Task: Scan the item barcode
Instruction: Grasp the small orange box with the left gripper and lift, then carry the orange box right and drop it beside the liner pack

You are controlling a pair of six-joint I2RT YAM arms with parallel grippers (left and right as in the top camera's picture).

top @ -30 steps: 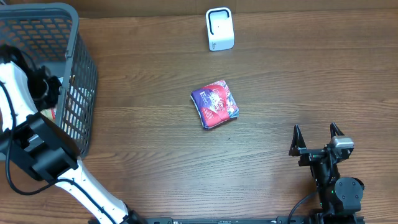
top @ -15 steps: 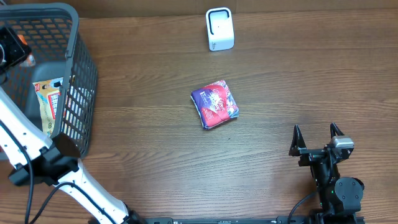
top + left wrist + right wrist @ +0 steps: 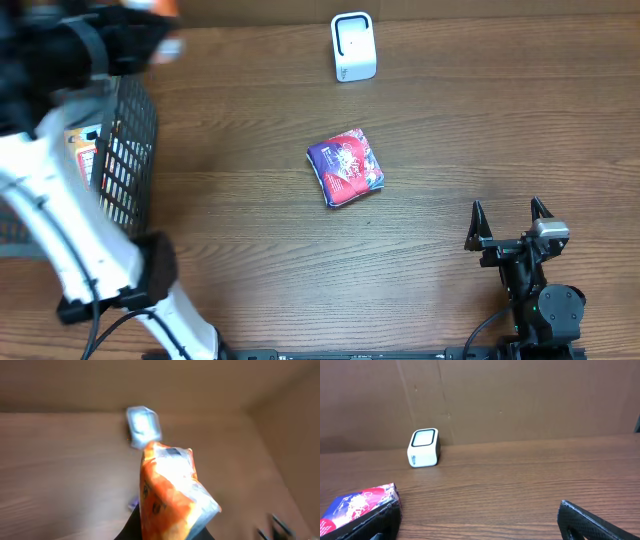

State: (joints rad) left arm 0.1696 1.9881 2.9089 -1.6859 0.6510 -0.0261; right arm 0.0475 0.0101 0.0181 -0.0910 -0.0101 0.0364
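Orange packet [image 3: 170, 495] first: where is it, and what holds it? (Ana)

Aloft at the table's 11 o'clock, over the rim of the basket [image 3: 130, 130]. The left gripper [image 3: 165, 534] is clamped on its lower end, so it stands upright with its faces free, probably to turn a barcode to the reader. The blurred wrist view shows no barcode. (Ben)

And the rest, big to small? (Ana)

The basket sits at 9 to 10 o'clock, off to the side as the stock bin. The purple pouch [image 3: 346, 168] lies flat near the centre, well apart from both arms. The white scanner [image 3: 353, 46] stands at 12 o'clock. In the left wrist view it shows just above the packet's top, so the carry seems aimed at it. The right gripper [image 3: 506, 210] rests at 5 o'clock, jaws wide apart and empty, likely parked out of the path. (Ben)

What differs from a second ago? (Ana)

Then the left arm reached down inside the basket. Now it has swung up and out with the packet. Pouch, scanner and right gripper have not moved. (Ben)
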